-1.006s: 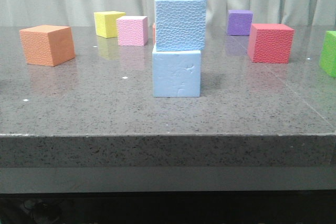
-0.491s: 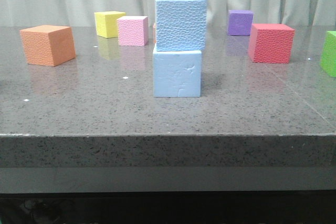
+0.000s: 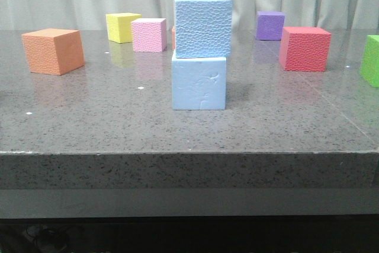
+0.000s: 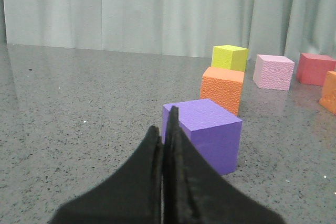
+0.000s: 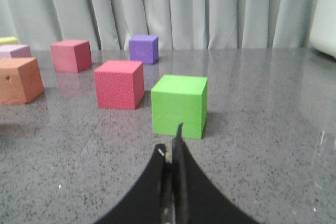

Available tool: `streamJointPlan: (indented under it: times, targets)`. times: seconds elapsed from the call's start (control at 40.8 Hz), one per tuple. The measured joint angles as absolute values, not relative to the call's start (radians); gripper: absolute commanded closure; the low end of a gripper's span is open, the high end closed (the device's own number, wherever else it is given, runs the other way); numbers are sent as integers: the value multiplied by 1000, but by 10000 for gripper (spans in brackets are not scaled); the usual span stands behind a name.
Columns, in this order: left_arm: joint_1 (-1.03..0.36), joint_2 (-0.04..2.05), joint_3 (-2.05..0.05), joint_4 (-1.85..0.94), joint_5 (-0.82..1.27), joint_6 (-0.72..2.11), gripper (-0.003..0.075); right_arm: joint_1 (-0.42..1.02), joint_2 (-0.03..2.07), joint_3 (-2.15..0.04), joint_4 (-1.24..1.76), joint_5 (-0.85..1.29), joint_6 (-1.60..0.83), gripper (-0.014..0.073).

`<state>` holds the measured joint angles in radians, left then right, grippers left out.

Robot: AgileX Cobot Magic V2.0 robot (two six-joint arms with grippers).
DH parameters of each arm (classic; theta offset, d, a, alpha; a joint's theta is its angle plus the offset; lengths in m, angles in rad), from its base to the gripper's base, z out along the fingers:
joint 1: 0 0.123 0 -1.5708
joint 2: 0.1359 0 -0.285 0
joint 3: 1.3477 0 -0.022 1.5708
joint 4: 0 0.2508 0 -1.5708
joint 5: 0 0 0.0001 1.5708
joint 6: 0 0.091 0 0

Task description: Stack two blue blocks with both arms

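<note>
A pebbled light blue foam cube (image 3: 202,26) tops a smoother one (image 3: 199,83); the speckled grey stone tabletop (image 3: 106,119) gleams glossily.

Two light blue foam cubes stand stacked near the middle of the grey speckled tabletop (image 3: 106,117), towards its front edge. The lower blue block (image 3: 199,83) is smooth, with faint jigsaw-like cut lines across its front face, and it sits flat and upright on the tabletop. The upper blue block (image 3: 202,26) has a pebbled texture and looks slightly larger; it rests squarely on the lower one, upright, its right side overhanging a little. Both cubes show their front faces to the front camera, and nothing else touches them.
</note>
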<state>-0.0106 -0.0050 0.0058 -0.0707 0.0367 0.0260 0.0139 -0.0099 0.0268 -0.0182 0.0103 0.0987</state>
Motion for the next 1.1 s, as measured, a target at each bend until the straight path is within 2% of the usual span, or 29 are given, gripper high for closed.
streamJointPlan:
  times: [1.104]
  targets:
    - [-11, -5, 6, -71, 37, 26, 738, 20, -10, 27, 76, -19, 13, 663]
